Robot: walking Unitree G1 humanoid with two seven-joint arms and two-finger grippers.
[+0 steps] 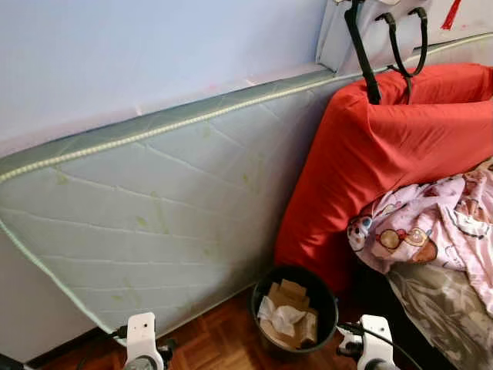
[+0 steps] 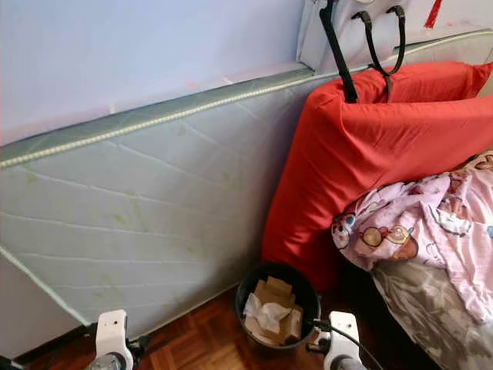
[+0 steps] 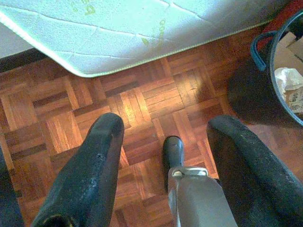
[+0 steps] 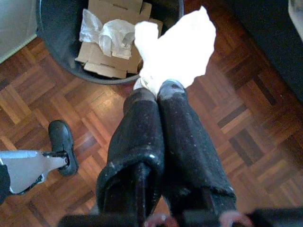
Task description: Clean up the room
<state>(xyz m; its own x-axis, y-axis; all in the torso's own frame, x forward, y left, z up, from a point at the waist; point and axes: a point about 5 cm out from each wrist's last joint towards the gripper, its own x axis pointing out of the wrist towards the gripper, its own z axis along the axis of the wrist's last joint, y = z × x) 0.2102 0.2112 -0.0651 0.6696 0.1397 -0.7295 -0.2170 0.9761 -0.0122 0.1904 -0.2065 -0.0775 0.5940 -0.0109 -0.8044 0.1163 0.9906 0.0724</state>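
A bedroom corner with parquet floor (image 3: 142, 109): a pale quilted mattress (image 1: 154, 208) leans on edge against the wall, a red cushion (image 1: 400, 146) stands beside it, and a pink patterned blanket (image 1: 439, 223) spills off a bed on the robot's right. A black waste bin (image 1: 294, 310), holding cardboard and crumpled paper, sits on the floor at the foot of the red cushion, between the two arms.

Left wrist view: the left gripper (image 3: 165, 156) hangs over bare floor with its fingers spread apart and nothing between them; the mattress corner and the bin's rim lie ahead.

Right wrist view: the right gripper (image 4: 158, 92) has its fingers pressed together on a white tissue (image 4: 177, 47), held just at the bin's near rim.

The tissue hangs partly outside the rim, so letting go here could drop it onto the floor. Open floor lies toward the mattress; the bed's dark edge crowds the right side.
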